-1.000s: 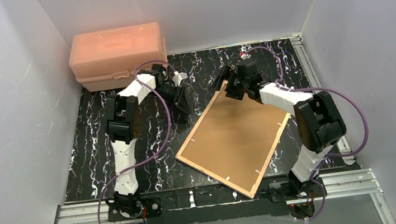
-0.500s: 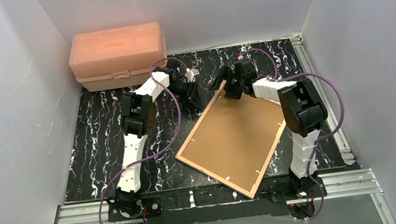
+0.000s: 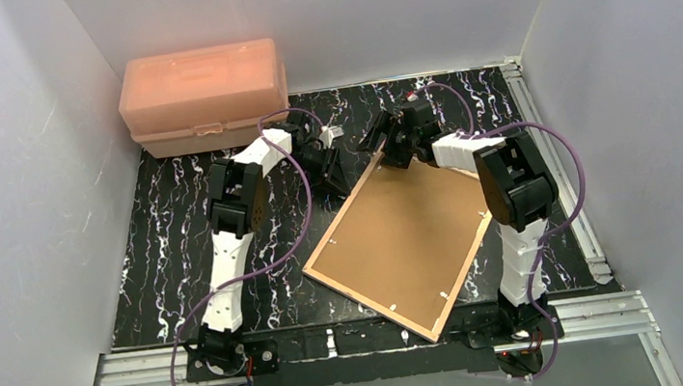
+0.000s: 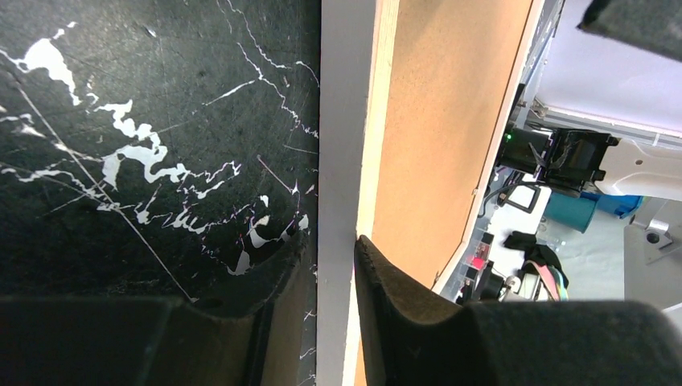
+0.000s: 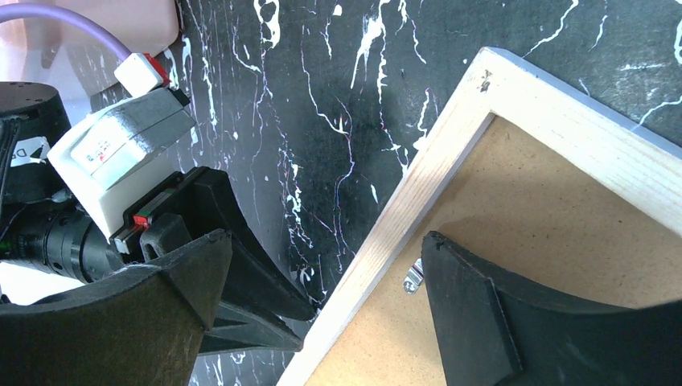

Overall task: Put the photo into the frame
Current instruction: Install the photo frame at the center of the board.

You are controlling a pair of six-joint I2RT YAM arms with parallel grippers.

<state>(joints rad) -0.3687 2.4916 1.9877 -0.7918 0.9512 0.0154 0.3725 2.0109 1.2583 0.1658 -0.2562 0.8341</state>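
One frame [image 5: 398, 213] face down, left jaws at rim, right jaws astride

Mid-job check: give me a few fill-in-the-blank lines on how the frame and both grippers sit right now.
1. The frame lies with its ___ side up, its brown backing board showing.
2. The right gripper has its jaws ___, one on each side of the frame's rail near the far corner.
3. The left gripper is at the ___'s edge.
4. The pink box sits at the table's far ___ corner.
Missing words: back; open; frame; left.
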